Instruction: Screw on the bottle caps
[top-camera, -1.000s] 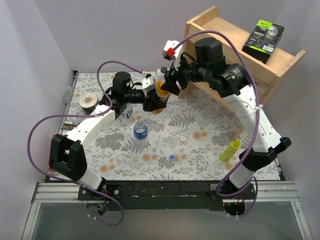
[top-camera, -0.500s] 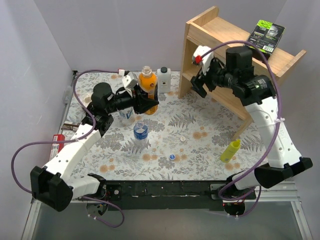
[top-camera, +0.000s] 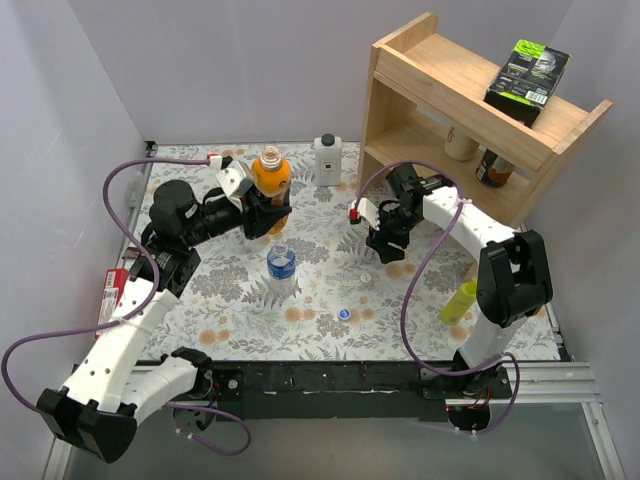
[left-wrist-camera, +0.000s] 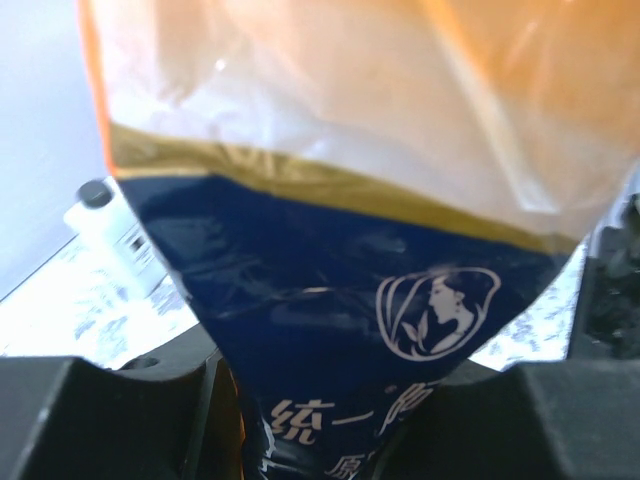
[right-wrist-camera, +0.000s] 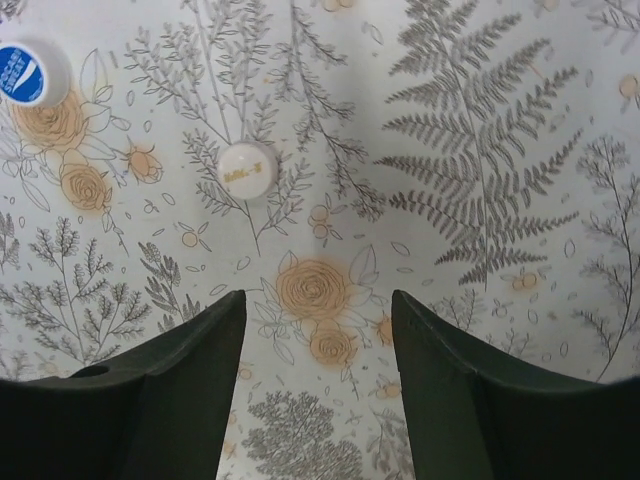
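Observation:
My left gripper (top-camera: 262, 205) is shut on the orange bottle (top-camera: 270, 178), held upright above the back left of the table. In the left wrist view its dark blue label (left-wrist-camera: 350, 280) fills the space between the fingers. A clear bottle (top-camera: 282, 262) with a blue label stands mid-table. My right gripper (top-camera: 385, 248) points down over the table's middle, open and empty. In the right wrist view a whitish bottle cap (right-wrist-camera: 247, 170) lies on the cloth ahead of the open gripper (right-wrist-camera: 318, 320), and a blue cap (right-wrist-camera: 22, 73) lies at the far left. The blue cap (top-camera: 344, 313) also shows from above.
A white square bottle (top-camera: 327, 160) with a black cap stands at the back. A wooden shelf (top-camera: 470, 100) with a black-and-green box (top-camera: 527, 72) fills the back right. A yellow squeeze bottle (top-camera: 461, 300) stands near the right arm.
The right gripper moved away from the orange bottle's top and came down over the table's middle. The left arm drew back leftward with the bottle.

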